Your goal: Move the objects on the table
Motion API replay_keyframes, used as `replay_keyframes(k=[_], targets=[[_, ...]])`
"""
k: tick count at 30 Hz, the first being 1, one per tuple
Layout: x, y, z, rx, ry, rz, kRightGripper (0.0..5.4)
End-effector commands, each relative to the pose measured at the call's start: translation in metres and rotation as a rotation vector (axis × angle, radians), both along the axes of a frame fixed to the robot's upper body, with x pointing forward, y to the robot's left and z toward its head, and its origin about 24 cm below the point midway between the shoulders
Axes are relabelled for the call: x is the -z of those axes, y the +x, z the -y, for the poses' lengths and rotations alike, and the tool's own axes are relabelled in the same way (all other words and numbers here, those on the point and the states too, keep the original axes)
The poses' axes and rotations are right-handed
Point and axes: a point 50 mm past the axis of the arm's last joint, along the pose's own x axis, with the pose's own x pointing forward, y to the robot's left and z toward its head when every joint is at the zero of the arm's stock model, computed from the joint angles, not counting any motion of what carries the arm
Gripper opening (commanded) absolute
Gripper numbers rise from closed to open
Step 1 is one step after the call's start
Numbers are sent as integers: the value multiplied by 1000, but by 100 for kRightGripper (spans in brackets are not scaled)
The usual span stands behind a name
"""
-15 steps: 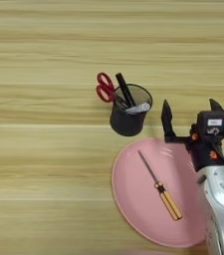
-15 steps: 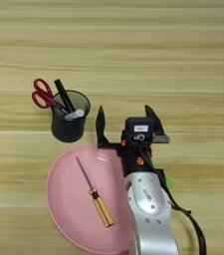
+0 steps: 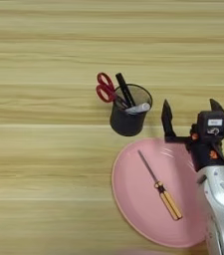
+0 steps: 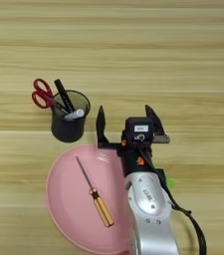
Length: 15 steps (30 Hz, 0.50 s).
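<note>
Pincer (image 4: 125,121) spread wide, empty, above pink plate (image 4: 68,209).

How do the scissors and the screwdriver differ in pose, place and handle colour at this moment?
The scissors stand in the black cup, red handles sticking out over its rim; the screwdriver lies flat on the pink plate. The screwdriver's handle is orange-yellow. The open right gripper holds neither.

Cup (image 3: 129,121) and plate (image 3: 133,199) block left; table (image 4: 183,60) beyond free.
</note>
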Motion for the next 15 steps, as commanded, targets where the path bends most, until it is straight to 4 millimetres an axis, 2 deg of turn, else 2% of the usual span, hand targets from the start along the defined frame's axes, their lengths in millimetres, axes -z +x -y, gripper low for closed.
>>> replay_keyframes(k=[1, 15], targets=[[-22, 5, -1, -11, -5, 113, 539], [-33, 1, -2, -24, 27, 193, 539]])
